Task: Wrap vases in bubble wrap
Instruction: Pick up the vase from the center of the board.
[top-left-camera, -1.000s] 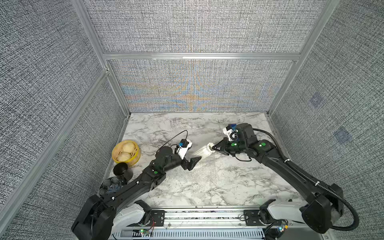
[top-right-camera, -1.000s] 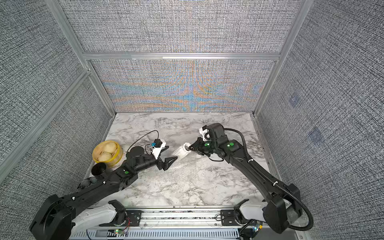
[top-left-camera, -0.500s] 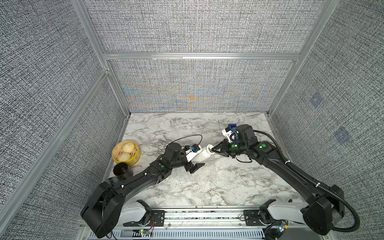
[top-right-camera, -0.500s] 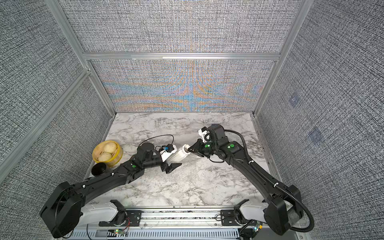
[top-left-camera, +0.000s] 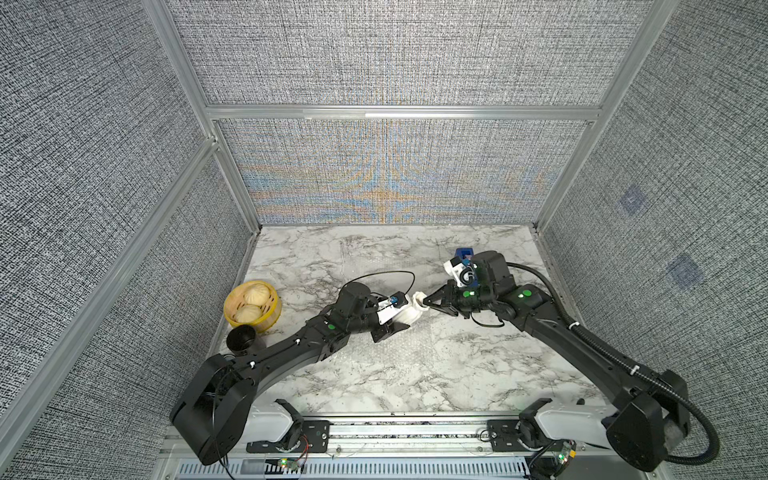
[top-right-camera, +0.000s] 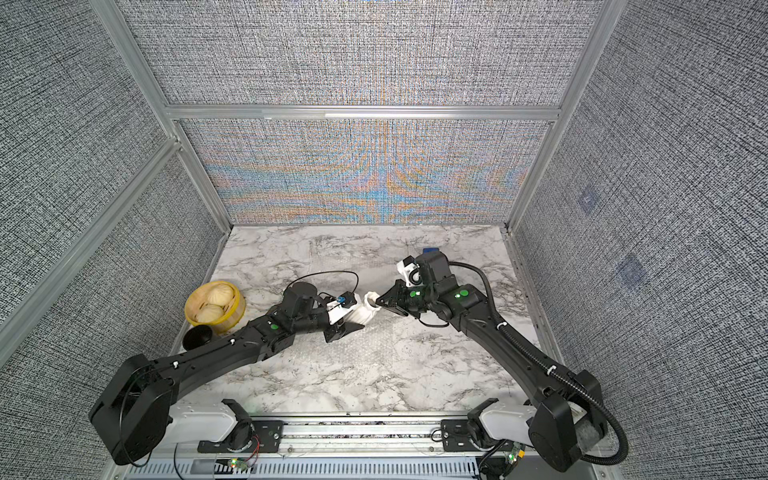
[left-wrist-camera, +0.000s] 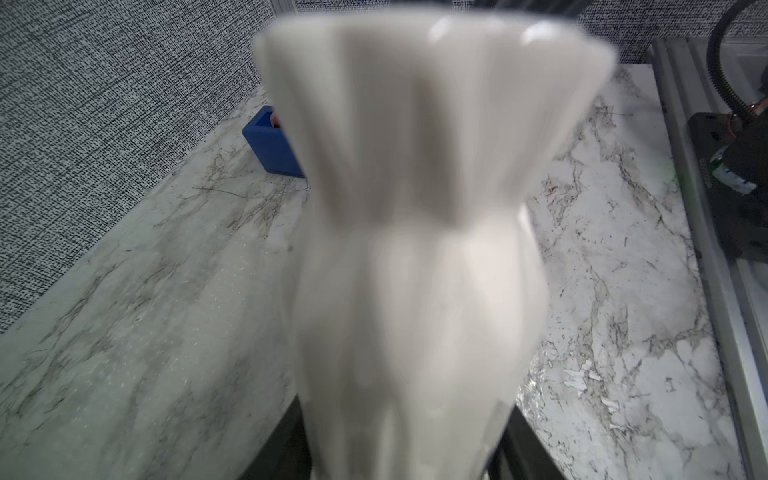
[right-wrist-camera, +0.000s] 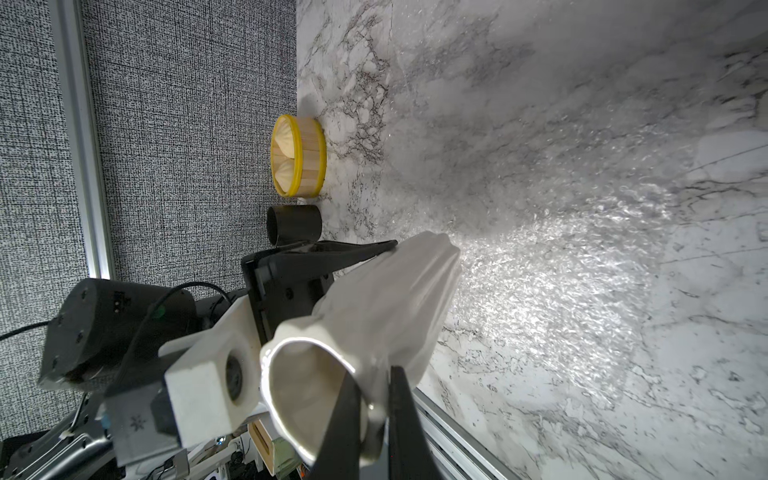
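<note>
Against the left wall I have a bun steamer (top-left-camera: 266, 322) and a black cup (top-left-camera: 241, 338); open room lies rightward over the bubble wrap (top-left-camera: 415, 357). My left gripper (top-left-camera: 404, 318), wide and short of the vase (top-left-camera: 414, 311) a second ago, now clamps its body. The vase's long axis runs across the table, mouth rightward, where my right gripper (top-left-camera: 427, 304) pinches the rim. A blue box (top-left-camera: 464, 253) sits behind.

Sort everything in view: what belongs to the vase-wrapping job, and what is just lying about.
Belongs to the job:
- vase
- bubble wrap, spread flat beneath it
- left claw, around the vase's body
- right claw, pinching the vase's rim

Just lying about:
- bun basket
- black cup
- blue box
</note>
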